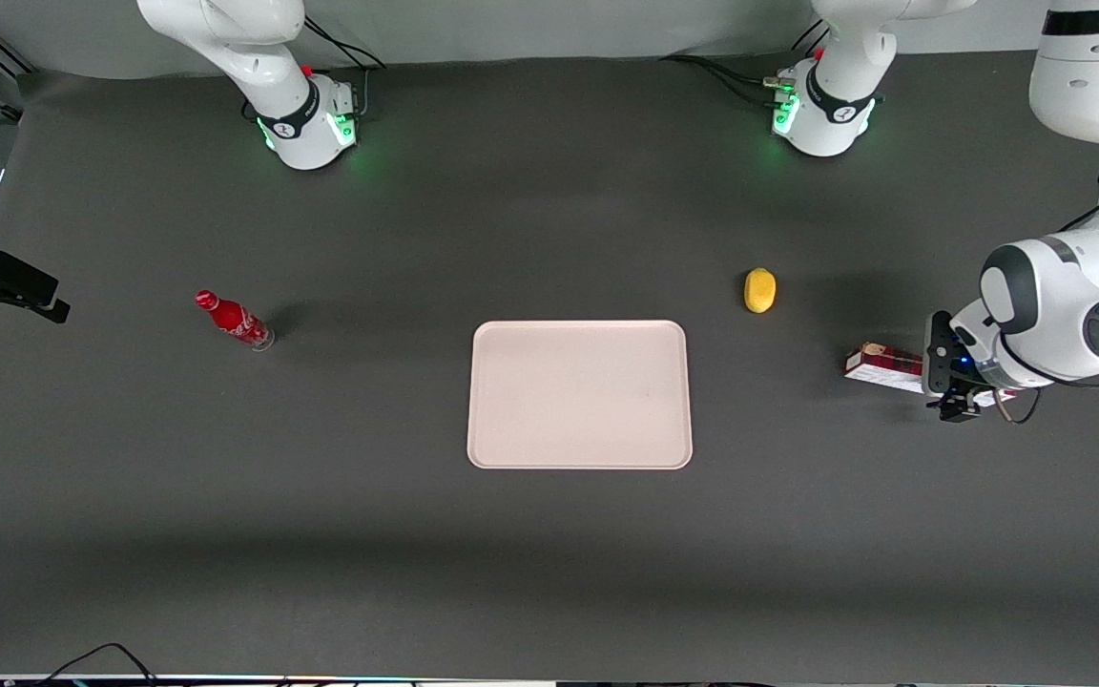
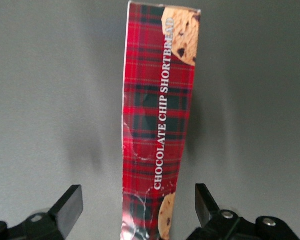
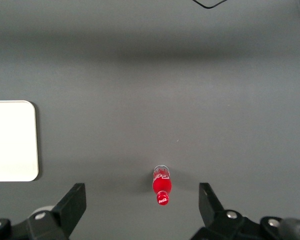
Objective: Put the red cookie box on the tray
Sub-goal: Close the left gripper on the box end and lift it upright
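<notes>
The red cookie box (image 1: 883,366) lies flat on the dark table toward the working arm's end, well apart from the tray (image 1: 579,394). My left gripper (image 1: 956,393) hangs over the box and hides part of it in the front view. In the left wrist view the box (image 2: 157,125) shows red tartan with cookie pictures and "CHOCOLATE CHIP SHORTBREAD" lettering. It runs lengthwise between my open fingers (image 2: 69,206), with a gap on each side. The gripper (image 2: 139,205) holds nothing. The tray is pale pinkish-beige and bare.
A yellow lemon-like object (image 1: 759,290) sits on the table between the tray and the box, farther from the front camera. A small red bottle (image 1: 233,320) lies toward the parked arm's end, also seen in the right wrist view (image 3: 162,185).
</notes>
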Motion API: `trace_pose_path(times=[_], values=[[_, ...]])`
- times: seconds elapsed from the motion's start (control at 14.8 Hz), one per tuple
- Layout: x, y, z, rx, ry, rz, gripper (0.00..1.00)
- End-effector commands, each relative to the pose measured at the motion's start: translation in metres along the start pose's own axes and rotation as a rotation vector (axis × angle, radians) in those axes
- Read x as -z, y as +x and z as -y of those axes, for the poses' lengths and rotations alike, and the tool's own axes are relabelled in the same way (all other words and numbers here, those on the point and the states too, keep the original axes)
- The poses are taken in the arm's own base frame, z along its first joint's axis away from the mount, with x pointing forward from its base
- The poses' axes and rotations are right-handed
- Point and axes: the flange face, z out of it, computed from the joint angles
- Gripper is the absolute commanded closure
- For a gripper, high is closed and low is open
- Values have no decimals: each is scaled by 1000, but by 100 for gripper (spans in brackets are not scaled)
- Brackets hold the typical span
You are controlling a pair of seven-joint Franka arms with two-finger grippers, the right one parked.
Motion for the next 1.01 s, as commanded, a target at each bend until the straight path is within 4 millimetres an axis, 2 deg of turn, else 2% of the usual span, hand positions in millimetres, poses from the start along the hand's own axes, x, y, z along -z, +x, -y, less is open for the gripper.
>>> trace_pose_path(times=[0.0, 0.2, 0.27, 0.34, 0.61, 0.68, 0.74, 0.95], values=[[-4, -3, -1, -15, 3, 4, 8], [-6, -3, 0, -18, -2, 3, 62], [-8, -2, 2, -21, -7, 4, 86], [-8, -3, 3, -21, -11, 2, 100], [2, -6, 7, -18, 0, 6, 100], [10, -16, 4, 3, 1, 10, 100], [38, -26, 7, 21, -9, 5, 100], [117, -32, 24, 30, 5, 0, 100]])
